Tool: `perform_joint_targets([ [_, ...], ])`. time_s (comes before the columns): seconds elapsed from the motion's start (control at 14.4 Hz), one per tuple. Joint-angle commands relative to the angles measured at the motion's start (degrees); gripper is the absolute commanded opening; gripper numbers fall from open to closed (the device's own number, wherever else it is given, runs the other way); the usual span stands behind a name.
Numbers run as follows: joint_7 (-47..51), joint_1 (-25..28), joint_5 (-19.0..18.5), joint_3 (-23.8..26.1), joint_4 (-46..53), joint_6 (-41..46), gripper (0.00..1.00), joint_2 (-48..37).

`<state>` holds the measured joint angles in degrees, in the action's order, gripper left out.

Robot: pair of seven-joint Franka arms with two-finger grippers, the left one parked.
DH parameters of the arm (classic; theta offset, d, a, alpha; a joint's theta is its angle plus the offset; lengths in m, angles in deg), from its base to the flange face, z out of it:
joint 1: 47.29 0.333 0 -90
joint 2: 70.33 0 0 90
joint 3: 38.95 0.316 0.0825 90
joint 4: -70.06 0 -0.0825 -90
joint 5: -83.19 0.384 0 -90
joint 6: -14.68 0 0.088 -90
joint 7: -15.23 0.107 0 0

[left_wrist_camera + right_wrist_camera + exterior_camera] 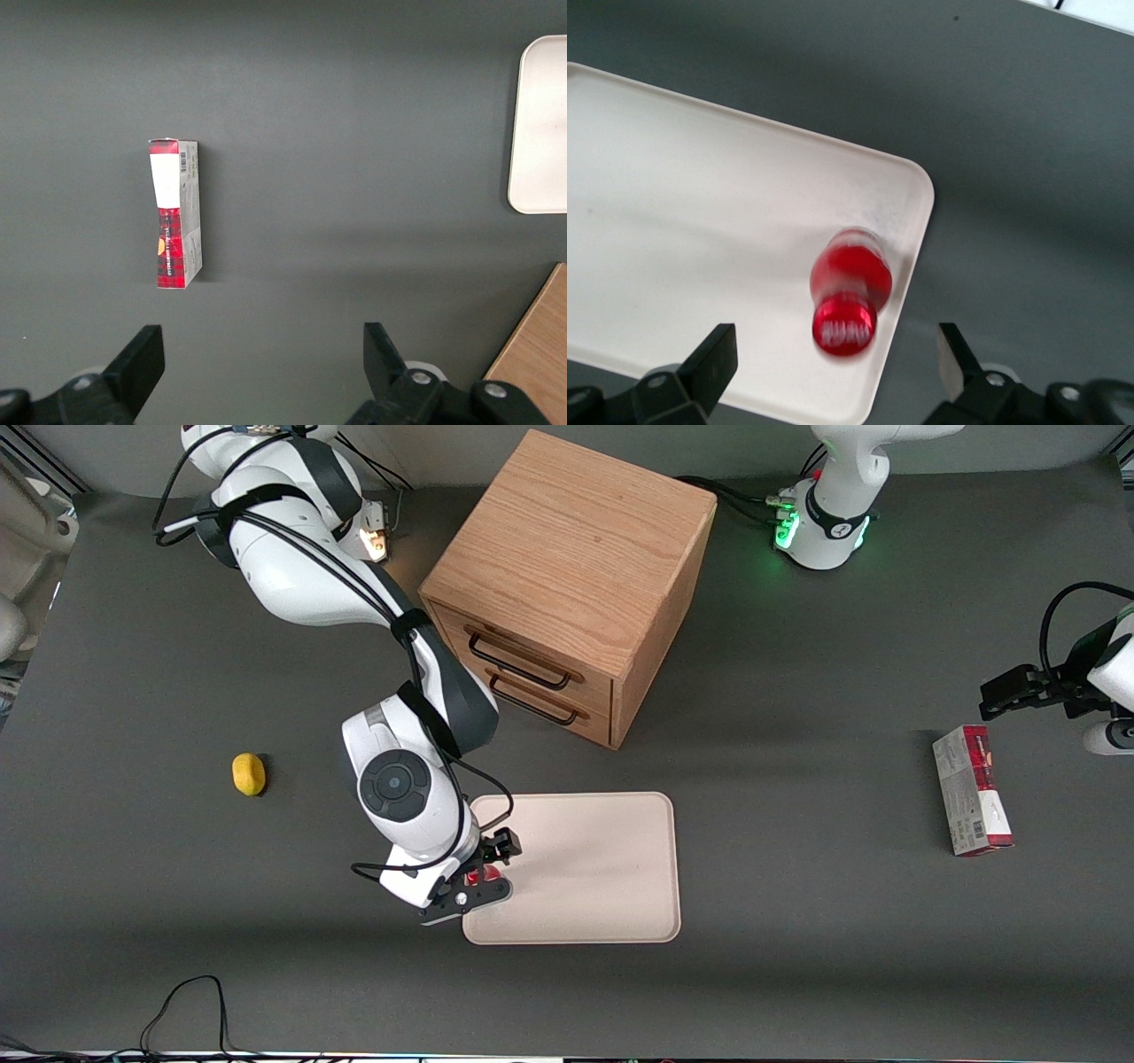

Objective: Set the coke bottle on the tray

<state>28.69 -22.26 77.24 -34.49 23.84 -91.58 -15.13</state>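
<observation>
A: Gripper point(477, 880)?
B: Fingers spread, released, above tray point(602, 868) edge toward working arm.
A: Coke bottle point(849, 290)?
B: Upright on tray near rim corner, between fingers, untouched.

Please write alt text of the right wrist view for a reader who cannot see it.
A red coke bottle stands on a cream tray near its corner, seen from above. The gripper hovers over it, fingers open and not touching it.

Red coke bottle point(849, 297) (upright) on tray point(700, 239)
</observation>
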Motion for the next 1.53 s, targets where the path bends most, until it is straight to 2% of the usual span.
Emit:
perform_joint_targets([
  [0.0,2.7,0.2,-0.9,0.6,0.0,7.7,1.00,-6.0],
  [0.28,2.1,-0.2,-0.9,0.4,-1.6,22.4,1.00,-14.8],
  [0.42,1.9,-0.5,-0.7,-1.0,-7.5,24.3,1.00,-21.4],
  [0.63,0.3,-5.1,0.7,-1.2,-19.2,23.5,1.00,-31.3],
  [0.91,-6.1,-11.7,2.0,-2.9,-27.0,22.7,1.00,-39.2],
  [1.11,-8.7,-17.5,5.4,-3.1,-35.8,16.7,1.00,-46.5],
  [1.46,-13.5,-23.3,5.8,-3.3,-42.3,13.1,1.00,-51.6],
])
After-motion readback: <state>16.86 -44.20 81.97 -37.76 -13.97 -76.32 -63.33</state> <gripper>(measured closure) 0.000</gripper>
